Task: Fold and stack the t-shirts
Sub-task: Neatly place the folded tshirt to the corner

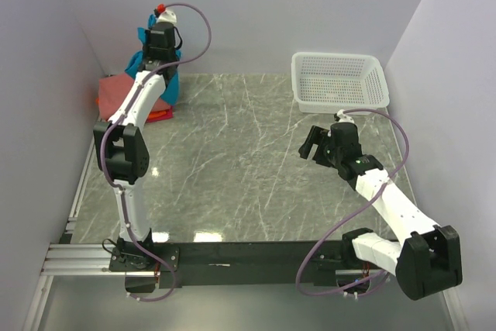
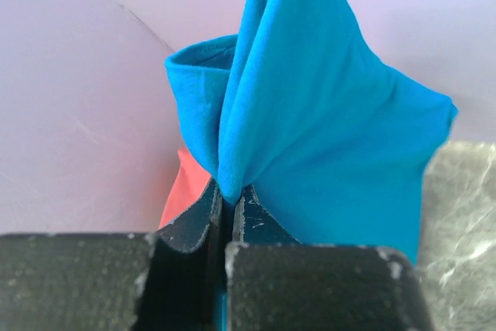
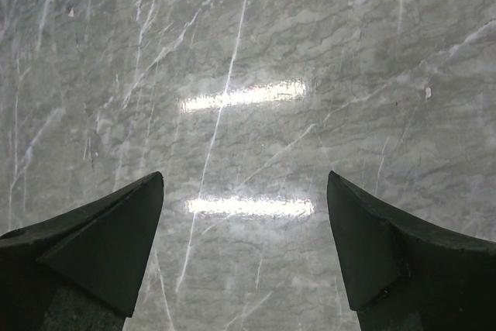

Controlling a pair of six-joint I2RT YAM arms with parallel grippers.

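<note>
From the top external camera, the left arm reaches to the far left corner of the grey marble desk (image 1: 232,160). The left gripper (image 1: 159,17) is raised near the back wall, with the teal-blue t-shirt (image 1: 139,61) bunched and hanging from it. Below and just left of the hanging cloth, a stack of folded t-shirts (image 1: 115,91) lies on the desk against the left wall. It is salmon-pink on top, with red and orange edges showing beneath. The white mesh basket (image 1: 339,79) stands at the far right of the desk, well apart from the shirts. The right gripper (image 1: 308,143) hovers over the desk in front of the basket with its jaws apart, holding nothing.

In the left wrist view, the left gripper (image 2: 227,203) has its two dark fingers (image 2: 194,226) pressed together on a fold of the teal-blue t-shirt (image 2: 310,129). The fabric rises from the pinch into a peak and spreads wide to the right. A sliver of a salmon-pink t-shirt (image 2: 182,191) shows behind the cloth on the left, and a patch of the desk (image 2: 461,222) shows on the right.

In the right wrist view, the right gripper (image 3: 244,180) is spread wide, with one dark finger (image 3: 108,246) at each lower corner. Only the bare desk (image 3: 310,36) and two bright light reflections lie between them.
</note>
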